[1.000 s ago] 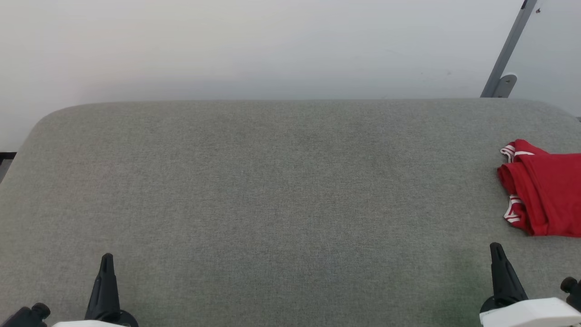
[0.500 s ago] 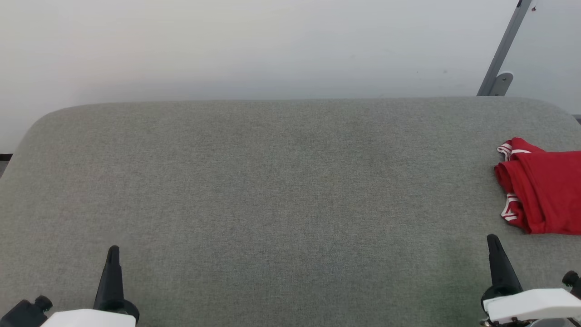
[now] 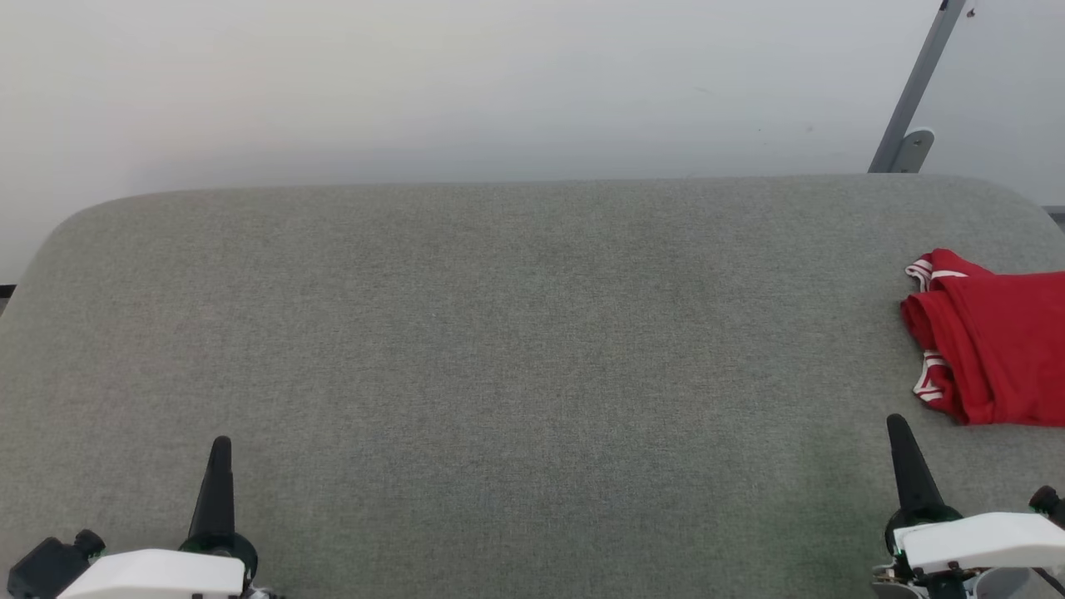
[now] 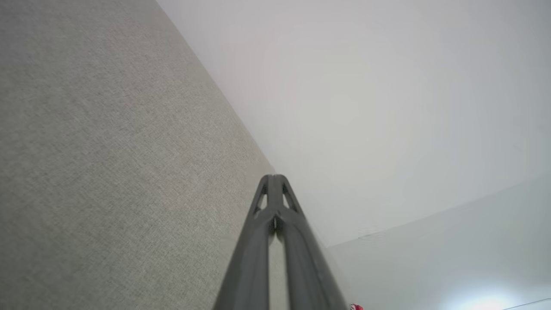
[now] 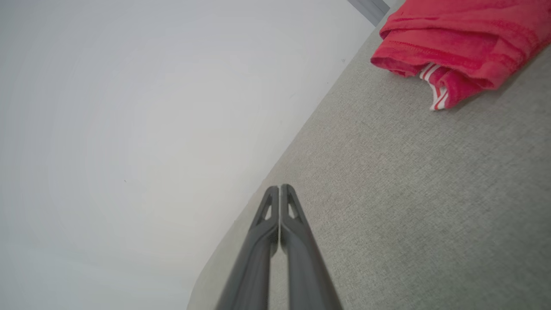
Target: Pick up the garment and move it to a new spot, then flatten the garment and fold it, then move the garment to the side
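Red shirt lies folded on the counter, just ahead and outward of the right hand, well apart from the left hand. Both hands pinched together, empty. Risk: an outward right-hand swing could snag the fold and undo it.

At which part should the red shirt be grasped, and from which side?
Grip the rolled, folded edge of the red shirt that faces the middle of the grey padded surface. Approach from that side with the right end effector, which is nearest and shut. The layers bulge up there, likely easy to pinch.
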### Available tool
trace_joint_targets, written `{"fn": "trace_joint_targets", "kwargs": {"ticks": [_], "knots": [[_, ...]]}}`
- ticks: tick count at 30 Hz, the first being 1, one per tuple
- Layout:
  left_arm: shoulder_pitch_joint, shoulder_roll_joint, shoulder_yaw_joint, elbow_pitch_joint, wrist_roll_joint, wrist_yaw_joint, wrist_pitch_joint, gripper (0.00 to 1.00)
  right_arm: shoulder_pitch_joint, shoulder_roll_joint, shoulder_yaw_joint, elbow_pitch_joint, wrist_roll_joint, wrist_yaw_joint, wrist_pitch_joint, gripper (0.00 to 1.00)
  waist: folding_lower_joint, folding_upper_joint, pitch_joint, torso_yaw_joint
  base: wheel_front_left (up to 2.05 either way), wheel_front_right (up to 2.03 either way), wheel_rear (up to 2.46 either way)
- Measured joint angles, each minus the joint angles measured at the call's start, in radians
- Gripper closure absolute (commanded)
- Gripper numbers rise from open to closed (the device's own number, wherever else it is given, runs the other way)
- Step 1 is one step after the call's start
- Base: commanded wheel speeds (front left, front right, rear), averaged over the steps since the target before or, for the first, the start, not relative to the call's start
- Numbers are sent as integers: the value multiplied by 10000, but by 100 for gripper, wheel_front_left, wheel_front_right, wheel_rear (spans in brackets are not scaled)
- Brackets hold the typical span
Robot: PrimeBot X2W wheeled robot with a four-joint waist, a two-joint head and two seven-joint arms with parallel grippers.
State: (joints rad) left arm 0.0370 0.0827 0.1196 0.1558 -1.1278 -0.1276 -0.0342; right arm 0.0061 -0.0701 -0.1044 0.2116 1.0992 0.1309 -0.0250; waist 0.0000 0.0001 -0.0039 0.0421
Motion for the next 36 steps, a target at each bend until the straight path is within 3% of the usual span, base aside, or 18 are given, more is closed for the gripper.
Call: {"fn": "trace_joint_targets", "kwargs": {"ticks": [36], "knots": [[-883,-171,-82,562,-3005,0,874,100,-690,98,-56,209,3126,0,857,100,0,0,39,-232,0,0,0]]}}
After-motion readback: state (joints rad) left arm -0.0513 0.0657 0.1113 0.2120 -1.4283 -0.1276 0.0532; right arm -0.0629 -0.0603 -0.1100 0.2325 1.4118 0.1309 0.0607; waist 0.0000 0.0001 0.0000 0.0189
